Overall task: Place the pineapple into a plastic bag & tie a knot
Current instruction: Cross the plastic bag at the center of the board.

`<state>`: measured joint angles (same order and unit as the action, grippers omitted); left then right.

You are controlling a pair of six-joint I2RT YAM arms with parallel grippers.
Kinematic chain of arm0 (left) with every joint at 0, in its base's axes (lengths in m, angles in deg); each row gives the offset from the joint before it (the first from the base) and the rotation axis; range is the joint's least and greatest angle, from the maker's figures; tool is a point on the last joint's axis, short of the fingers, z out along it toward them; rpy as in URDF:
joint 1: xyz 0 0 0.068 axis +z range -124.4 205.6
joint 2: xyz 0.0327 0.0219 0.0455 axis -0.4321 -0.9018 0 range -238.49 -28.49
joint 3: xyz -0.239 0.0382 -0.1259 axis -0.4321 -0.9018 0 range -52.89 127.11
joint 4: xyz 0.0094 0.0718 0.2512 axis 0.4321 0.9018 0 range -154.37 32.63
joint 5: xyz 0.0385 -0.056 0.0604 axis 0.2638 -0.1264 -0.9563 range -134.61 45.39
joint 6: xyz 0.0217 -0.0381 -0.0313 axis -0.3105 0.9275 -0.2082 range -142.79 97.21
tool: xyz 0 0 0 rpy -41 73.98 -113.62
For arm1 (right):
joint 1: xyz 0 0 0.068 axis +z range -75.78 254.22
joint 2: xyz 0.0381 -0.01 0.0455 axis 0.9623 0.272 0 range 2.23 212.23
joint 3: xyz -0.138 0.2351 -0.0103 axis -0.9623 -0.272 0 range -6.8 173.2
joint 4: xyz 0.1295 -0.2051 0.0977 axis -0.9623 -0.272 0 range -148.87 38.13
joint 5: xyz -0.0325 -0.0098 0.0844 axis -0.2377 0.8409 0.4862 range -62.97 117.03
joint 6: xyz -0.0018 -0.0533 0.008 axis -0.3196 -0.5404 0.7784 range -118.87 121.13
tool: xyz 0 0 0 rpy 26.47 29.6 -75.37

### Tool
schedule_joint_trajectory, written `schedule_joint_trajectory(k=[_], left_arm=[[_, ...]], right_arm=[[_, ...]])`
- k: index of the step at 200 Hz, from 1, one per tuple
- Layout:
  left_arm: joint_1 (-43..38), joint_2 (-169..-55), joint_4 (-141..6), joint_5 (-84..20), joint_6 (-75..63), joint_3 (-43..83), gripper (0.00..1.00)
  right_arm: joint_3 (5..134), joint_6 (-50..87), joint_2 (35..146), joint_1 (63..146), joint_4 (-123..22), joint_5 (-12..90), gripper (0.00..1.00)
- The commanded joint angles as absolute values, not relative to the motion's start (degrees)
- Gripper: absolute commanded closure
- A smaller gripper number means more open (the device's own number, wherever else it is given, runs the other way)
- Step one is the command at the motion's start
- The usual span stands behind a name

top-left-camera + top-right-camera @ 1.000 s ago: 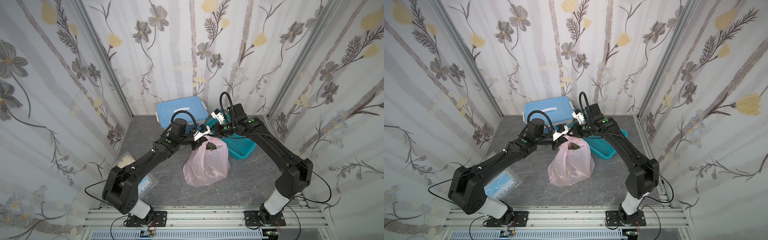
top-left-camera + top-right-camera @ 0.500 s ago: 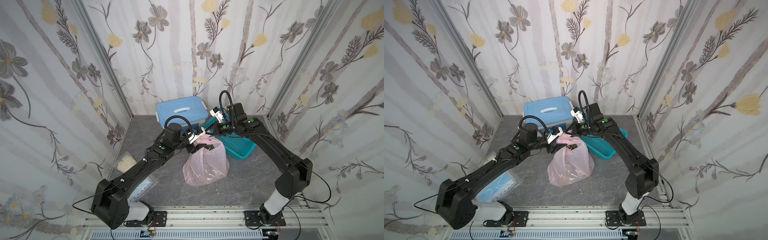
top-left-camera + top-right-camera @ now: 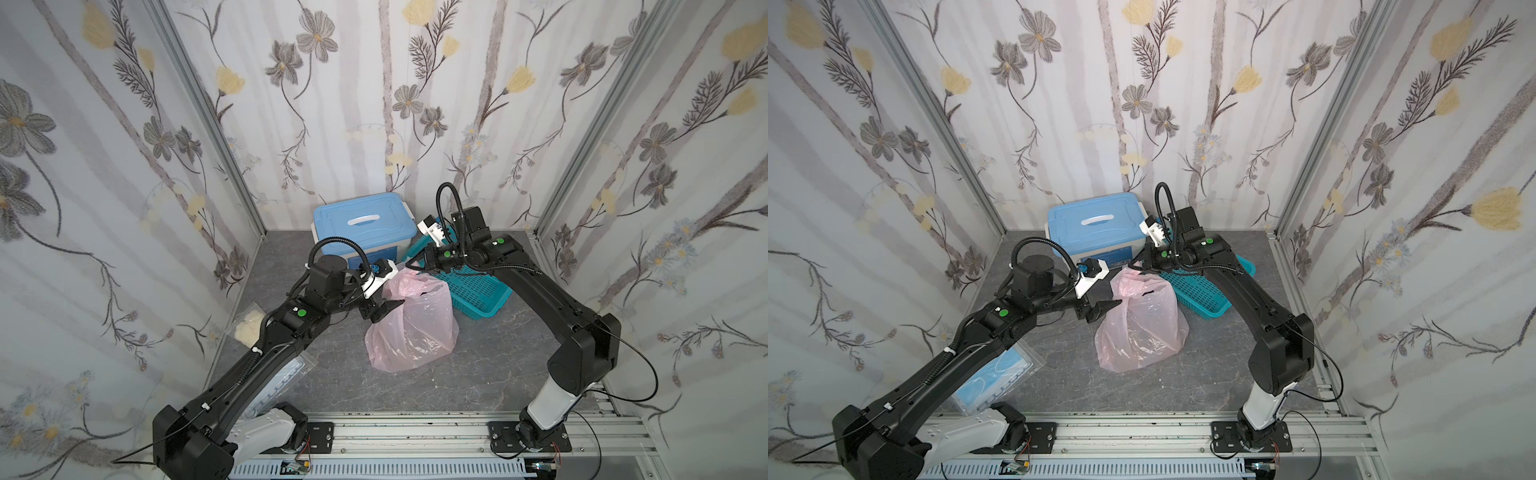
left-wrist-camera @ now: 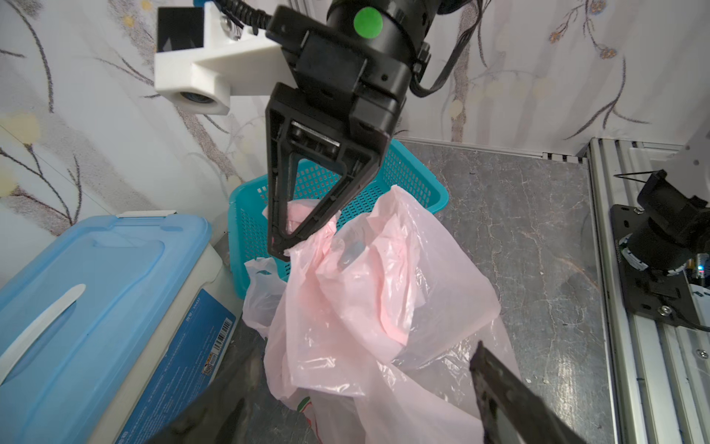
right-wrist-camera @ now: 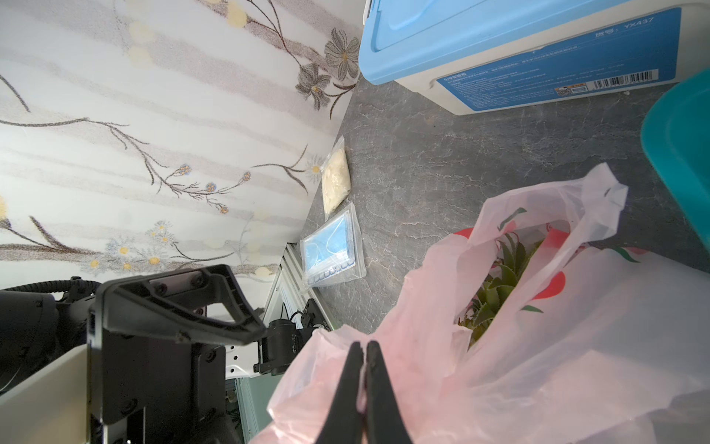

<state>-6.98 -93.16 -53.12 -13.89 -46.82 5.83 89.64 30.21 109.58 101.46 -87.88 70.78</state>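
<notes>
The left gripper (image 3: 386,311) has just let go and hangs spread beside the bag (image 3: 411,328), which stands just beside the basket (image 3: 478,291) with the pineapple (image 5: 499,276) inside, while the right gripper (image 5: 364,346) keeps its top pinched, so no knot seems tied yet

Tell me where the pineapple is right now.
The pineapple sits inside the thin translucent pink plastic bag, its green leaves showing at the open mouth in the right wrist view; the bag stands mid-table beside the teal perforated plastic basket.

One plastic bag (image 3: 411,328), one pineapple (image 5: 499,276), one box (image 3: 361,224), one basket (image 3: 478,291), two packets (image 5: 332,250) (image 5: 336,184).
</notes>
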Motion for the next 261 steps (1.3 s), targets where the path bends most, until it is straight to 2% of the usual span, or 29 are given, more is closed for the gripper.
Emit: schedule_joint_trajectory(k=[1,39,68,109,145,188,261], left_arm=[[-8.0,-94.2,-54.3,-12.7,-42.8,6.5,0.14],[-8.7,-100.2,-57.6,-13.3,-36.3,9.8,0.16],[-8.9,-102.5,-61.7,-13.6,-33.6,9.9,0.27],[-9.3,-105.2,-59.8,-11.3,-33.9,11.7,0.6],[-9.7,-103.8,-59.7,-11.0,-34.0,12.1,0.93],[-9.2,-98.9,-55.9,-14.7,-33.6,9.1,1.0],[-7.0,-97.3,-61.1,-21.3,-25.2,4.0,1.0]], right_arm=[[89.8,30.1,109.7,101.5,-85.4,72.7,1.0],[89.7,29.6,109.7,101.6,-85.9,72.9,1.0],[89.6,29.5,109.5,101.6,-85.9,72.7,1.0],[89.7,29.4,109.5,101.6,-85.8,72.8,1.0],[90.4,29.1,109.3,101.4,-85.8,71.6,1.0],[98.4,26.8,111.6,100.7,-86.5,64.0,1.0],[99.8,15.5,108.5,101.0,-88.4,58.7,1.0]])
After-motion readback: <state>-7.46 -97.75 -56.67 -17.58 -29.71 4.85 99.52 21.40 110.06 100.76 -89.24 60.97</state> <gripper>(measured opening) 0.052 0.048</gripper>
